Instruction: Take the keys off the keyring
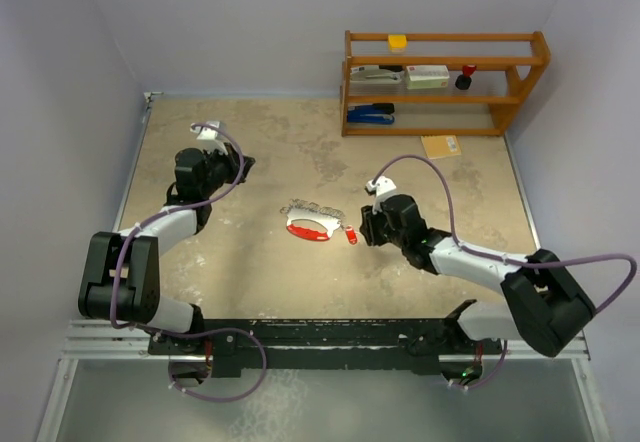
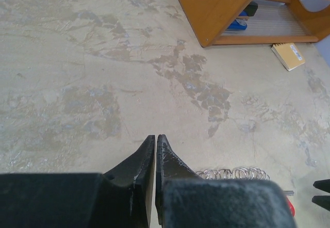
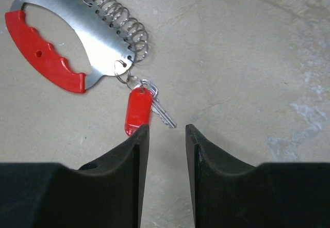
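Note:
The keyring [image 1: 312,227], a silvery crescent fob with a red grip and a row of small metal rings, lies flat mid-table. In the right wrist view it [image 3: 77,27] sits at upper left. The key [image 3: 164,115], small and silvery with a red tag [image 3: 138,109], hangs from a small ring at the fob's end and lies on the table [image 1: 351,234]. My right gripper [image 3: 165,130] is open and empty, its fingertips above the table, still short of the tag; it also shows in the top view [image 1: 368,229]. My left gripper [image 2: 155,137] is shut and empty, far left of the fob [image 1: 243,165]; the rings [image 2: 237,174] show beside it.
A wooden shelf [image 1: 445,82] stands at the back right with a stapler, a box, a yellow block and a dark red-topped knob [image 1: 467,77]. A tan notepad [image 1: 441,146] lies in front of it. White walls close the table's sides.

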Robot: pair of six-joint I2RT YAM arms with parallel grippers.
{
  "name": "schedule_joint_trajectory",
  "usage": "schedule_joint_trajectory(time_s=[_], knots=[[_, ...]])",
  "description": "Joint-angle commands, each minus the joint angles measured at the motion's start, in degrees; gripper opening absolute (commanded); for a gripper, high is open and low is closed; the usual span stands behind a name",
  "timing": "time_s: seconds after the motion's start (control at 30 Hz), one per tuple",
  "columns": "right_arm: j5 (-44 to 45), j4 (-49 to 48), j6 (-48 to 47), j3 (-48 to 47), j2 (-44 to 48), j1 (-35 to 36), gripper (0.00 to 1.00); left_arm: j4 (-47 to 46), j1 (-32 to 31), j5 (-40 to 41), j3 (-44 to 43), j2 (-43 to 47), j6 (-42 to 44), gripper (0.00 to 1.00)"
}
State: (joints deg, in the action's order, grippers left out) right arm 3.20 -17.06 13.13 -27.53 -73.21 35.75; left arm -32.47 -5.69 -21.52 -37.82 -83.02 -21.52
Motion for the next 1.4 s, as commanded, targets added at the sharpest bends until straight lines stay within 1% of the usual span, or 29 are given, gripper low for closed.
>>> schedule_joint_trajectory(time_s=[0.0, 0.3, 0.8, 1.07, 1.23, 1.37], knots=[[-0.7, -2.7, -0.3, -4.9, -3.1, 2.2, 0.39, -1.0, -0.2, 0.7, -2.0, 0.9, -0.6, 0.00], [-1.1, -3.0, -1.4, -10.0, -10.6, 4.3, 0.49, -1.3, -0.2, -0.2, -2.1, 0.8, -0.2, 0.00], [0.4, -2.6, -1.0, -11.6, -16.0, 4.6, 0.48, -1.7, -0.2, -0.8, -2.0, 0.3, -0.1, 0.01], [2.7, -2.2, -2.1, -13.4, -19.2, 4.6, 0.48, -2.1, -0.2, -1.3, -1.8, 0.3, -0.1, 0.01], [2.6, -1.2, -2.0, -14.5, -20.5, 4.6, 0.42, -2.2, -0.2, -1.3, -1.7, 0.3, -0.1, 0.00], [2.3, -0.3, -1.3, -14.2, -20.6, 4.8, 0.31, -2.2, -0.2, -1.3, -1.7, 0.3, -0.1, 0.00]])
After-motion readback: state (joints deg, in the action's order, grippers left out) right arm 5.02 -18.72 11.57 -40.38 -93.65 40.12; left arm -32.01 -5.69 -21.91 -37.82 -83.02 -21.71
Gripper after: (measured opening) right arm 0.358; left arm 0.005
